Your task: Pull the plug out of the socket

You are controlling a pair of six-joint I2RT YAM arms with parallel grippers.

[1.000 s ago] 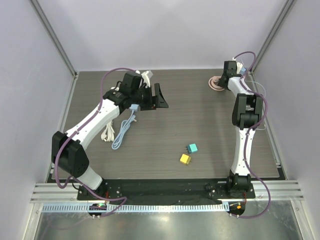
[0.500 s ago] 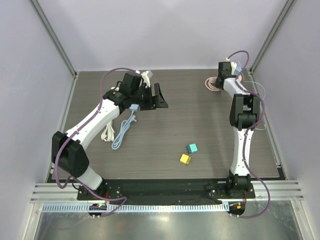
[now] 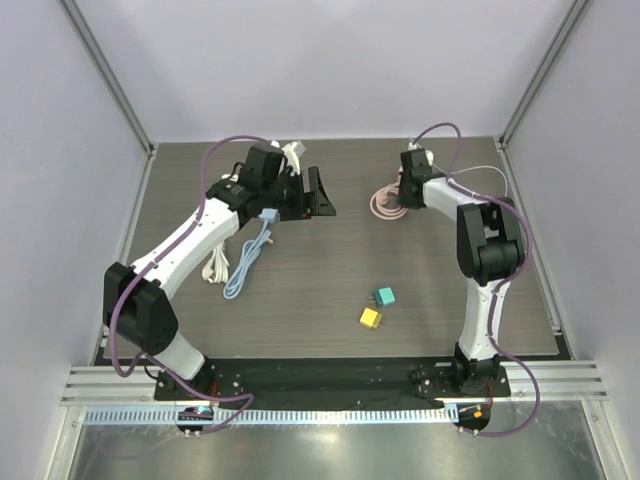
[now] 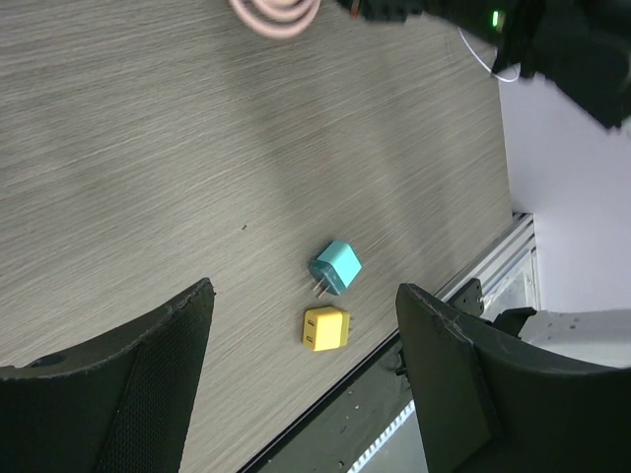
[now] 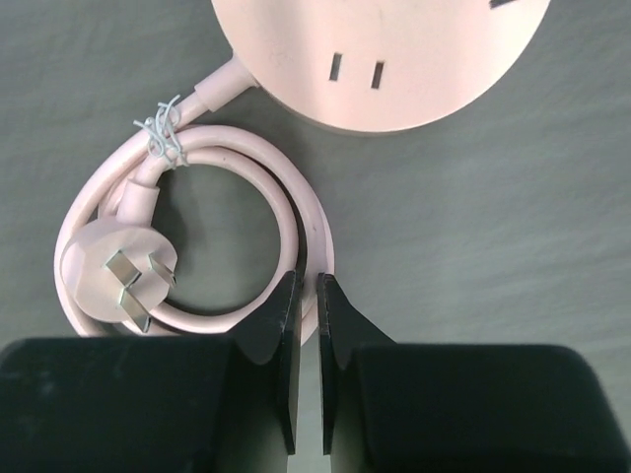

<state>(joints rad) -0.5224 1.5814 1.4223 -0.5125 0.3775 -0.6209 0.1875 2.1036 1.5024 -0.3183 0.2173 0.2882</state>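
Booth interior: a dark grey-brown, wood-grain tabletop [image 3: 400, 250] lies boxed in by smooth pale lilac panels, a far wall [image 3: 330, 70], a left wall [image 3: 50, 220] and a right wall [image 3: 605, 200]. Grey metal posts stand at the far left [image 3: 106, 72] and far right [image 3: 542, 70] corners. Silver aluminium rails [image 3: 575, 382], a white slotted strip [image 3: 330, 414] and a brushed steel sheet [image 3: 330, 452] line the near edge. Light falls soft and even.

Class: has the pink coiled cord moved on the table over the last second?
Yes. The pink cord slid left and nearer, closer to the teal adapter.
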